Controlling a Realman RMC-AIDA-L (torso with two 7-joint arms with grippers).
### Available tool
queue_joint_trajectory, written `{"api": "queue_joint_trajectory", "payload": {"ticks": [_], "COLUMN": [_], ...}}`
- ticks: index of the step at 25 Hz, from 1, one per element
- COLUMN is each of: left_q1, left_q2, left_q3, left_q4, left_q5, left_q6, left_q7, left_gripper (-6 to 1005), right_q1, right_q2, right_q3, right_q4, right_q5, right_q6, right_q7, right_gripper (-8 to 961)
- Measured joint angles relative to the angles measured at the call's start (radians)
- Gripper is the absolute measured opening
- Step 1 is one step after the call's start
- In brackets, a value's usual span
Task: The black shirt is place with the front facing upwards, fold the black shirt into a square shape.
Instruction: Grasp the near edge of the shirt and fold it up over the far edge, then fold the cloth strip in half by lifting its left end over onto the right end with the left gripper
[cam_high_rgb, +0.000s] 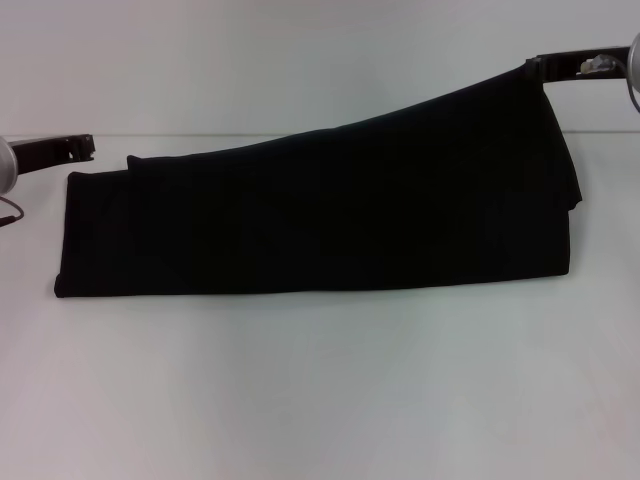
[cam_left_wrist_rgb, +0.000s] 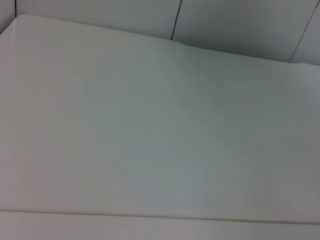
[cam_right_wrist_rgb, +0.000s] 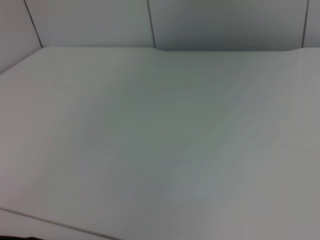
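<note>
Left gripper (cam_high_rgb: 80, 147): at the table's left edge, low, just beside the shirt's far left corner and apart from the cloth. Nothing is seen in it. How far its fingers stand open cannot be told.

Black shirt (cam_high_rgb: 320, 215): folded into a long band lying across the white table (cam_high_rgb: 320, 390), long axis running left to right. Left end flat on the surface; right end lifted, the upper edge sloping up to the right gripper. No lettering or label shows.

Right gripper (cam_high_rgb: 545, 68): raised at the upper right, touching the shirt's top right corner, which hangs from it. It appears closed on that corner, judged from the way the cloth rises to it.

Relation governing the next move: the lifted end lies at the right arm, the band stretches away leftward from it; carrying that end left over the flat part would likely shorten the band toward a square.

Wrist views: bare table only.
</note>
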Motion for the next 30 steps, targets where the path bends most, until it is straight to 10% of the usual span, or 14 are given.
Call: {"api": "queue_joint_trajectory", "payload": {"ticks": [13,27,30], "left_q1": [-0.011,-0.035,-0.04], "left_q2": [-0.027,-0.037,-0.043], "left_q3": [0.001,0.05,0.069], "left_q4": [0.0,-0.013,-0.013], "left_q5": [-0.001,-0.009,-0.009], "left_q6": [0.004,-0.005,-0.012], "left_q7": [0.004,0.005,0.007], "left_gripper": [131,628,642], "right_q1": [-0.02,-0.039,-0.045], "right_q2": [0.047,0.044,0.043], "right_q3": [-0.037,-0.025,-0.025], "right_q4": [-0.037,-0.079,-0.088], "right_q5": [-0.005,0.0,0.001], "right_q6": [0.071,-0.038,-0.065], "right_q7": [-0.016,-0.002,0.015], "right_gripper": [105,767,764]}}
